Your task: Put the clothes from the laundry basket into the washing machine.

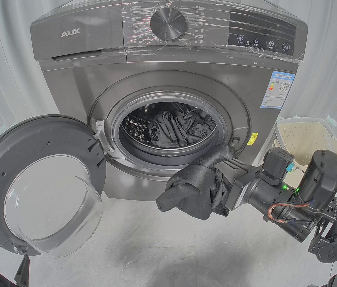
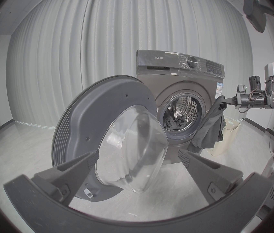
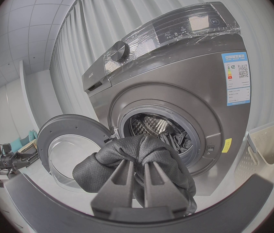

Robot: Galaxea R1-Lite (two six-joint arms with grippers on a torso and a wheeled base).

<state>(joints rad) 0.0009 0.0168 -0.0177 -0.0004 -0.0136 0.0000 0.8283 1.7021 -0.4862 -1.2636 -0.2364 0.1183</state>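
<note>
**Inventory: laundry loading, L to R**

1. Left jaws: released, spread wide, nothing btwn them. Parked low at the near left of the floor (image 1: 144, 240), in front of the door and well apart from all clothes. Prob. kept back to leave the opening free for the other arm.
2. Door (image 1: 37, 168): grey rim w/ clear bowl. Swung fully open to the left on its hinge, so nothing blocks the loading path.
3. Washing machine (image 1: 76, 84): front-loader at the floor's far edge, by the curtain. Control panel under plastic wrap.
4. Drum (image 1: 134, 126): open. Dark clothes (image 1: 180, 126) are piled inside, so part of the load is already in.
5. Dark garment (image 1: 194, 188): item in hand. Bunched, hanging in the air just below and right of the opening's lower rim, near the front panel, not yet inside. Loose ends droop toward the floor.
6. Right jaws: clenched on the dark garment, tips buried in the fold. Right arm (image 1: 292, 200) comes in from the right, aimed at the opening.
7. Laundry basket (image 1: 308, 140): pale, perforated. On the floor just beside the washer's right side, behind the right arm, so within easy reach. No clothes seen in the part that shows; bottom hidden.

Step (est.): carrying to drum. Next needs a lift over the rim and a push in before letting go. Risk: trailing ends catch on the rim or hang out.
</note>
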